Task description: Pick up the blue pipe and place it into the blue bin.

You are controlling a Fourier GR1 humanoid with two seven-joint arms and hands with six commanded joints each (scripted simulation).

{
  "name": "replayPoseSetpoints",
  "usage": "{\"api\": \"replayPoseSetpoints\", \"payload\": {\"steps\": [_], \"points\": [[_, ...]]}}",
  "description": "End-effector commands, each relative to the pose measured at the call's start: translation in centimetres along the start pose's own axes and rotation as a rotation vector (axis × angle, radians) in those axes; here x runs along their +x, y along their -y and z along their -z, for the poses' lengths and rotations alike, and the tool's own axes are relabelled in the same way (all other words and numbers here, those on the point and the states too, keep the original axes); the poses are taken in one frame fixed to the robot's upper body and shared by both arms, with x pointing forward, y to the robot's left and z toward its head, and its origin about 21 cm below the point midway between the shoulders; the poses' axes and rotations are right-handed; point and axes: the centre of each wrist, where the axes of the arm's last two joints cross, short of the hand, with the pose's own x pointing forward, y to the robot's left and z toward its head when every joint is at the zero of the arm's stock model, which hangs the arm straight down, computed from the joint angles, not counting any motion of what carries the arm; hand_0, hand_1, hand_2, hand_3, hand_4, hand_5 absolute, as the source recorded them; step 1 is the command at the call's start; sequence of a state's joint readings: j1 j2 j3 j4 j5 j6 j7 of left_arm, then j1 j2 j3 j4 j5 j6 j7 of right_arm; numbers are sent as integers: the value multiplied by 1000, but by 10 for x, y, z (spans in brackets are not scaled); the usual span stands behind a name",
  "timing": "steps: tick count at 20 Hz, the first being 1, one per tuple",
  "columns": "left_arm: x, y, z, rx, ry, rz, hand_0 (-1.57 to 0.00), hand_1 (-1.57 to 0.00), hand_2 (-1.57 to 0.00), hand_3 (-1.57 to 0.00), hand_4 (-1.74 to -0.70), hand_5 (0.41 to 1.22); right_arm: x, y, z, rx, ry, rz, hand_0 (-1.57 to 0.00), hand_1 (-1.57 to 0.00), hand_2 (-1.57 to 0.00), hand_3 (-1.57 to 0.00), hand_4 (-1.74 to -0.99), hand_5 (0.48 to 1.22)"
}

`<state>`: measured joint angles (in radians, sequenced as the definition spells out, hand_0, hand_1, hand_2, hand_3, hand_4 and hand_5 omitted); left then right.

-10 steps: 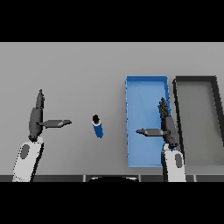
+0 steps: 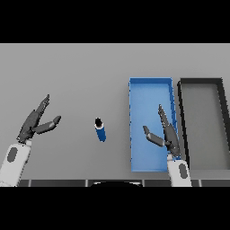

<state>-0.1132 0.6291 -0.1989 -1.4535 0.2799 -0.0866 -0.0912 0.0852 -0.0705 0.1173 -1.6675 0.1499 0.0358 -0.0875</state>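
Note:
The blue pipe (image 2: 100,130) is a short blue cylinder with a dark end, lying on the grey table (image 2: 81,72) near the middle. To its right stands the blue bin (image 2: 150,90), a long open tray. My right hand (image 2: 165,133) hovers open over the bin's near right part, fingers straight and thumb spread toward the pipe. My left hand (image 2: 34,122) is open at the left, well apart from the pipe, fingers pointing up and away.
A dark grey bin (image 2: 201,83) sits right beside the blue bin on its right side. The table's near edge runs along the bottom of the view.
The left hand has tilted so its fingers lean right. The right hand has tilted left and shifted a little toward the pipe. The pipe has not moved.

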Motion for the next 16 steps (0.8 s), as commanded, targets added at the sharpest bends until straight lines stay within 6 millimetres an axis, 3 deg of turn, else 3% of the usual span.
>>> {"api": "replayPoseSetpoints", "payload": {"steps": [1, 6, 10, 16], "points": [[0, -2, -1, -27, 7, 7, 1, 1, 1, 1, -1077, 588, 4, 0, 1, 4, -5, -14, 1, 1, 1, 1, -1223, 620], [0, -4, -5, -97, 33, 6, 1, 1, 1, 1, -1086, 605, 9, 4, 1, -3, -49, -70, 1, 1, 1, 1, -1185, 597], [7, 19, -17, -279, 73, -11, 1, 1, 1, 1, -1102, 554, 6, 2, -1, 17, -15, -70, 1, 1, 1, 1, -1198, 607], [17, 70, -15, -435, 77, -12, 1, 1, 1, 1, -1176, 484, 8, -1, 0, 23, -17, -76, 1, 1, 1, 1, -1212, 613]]}}
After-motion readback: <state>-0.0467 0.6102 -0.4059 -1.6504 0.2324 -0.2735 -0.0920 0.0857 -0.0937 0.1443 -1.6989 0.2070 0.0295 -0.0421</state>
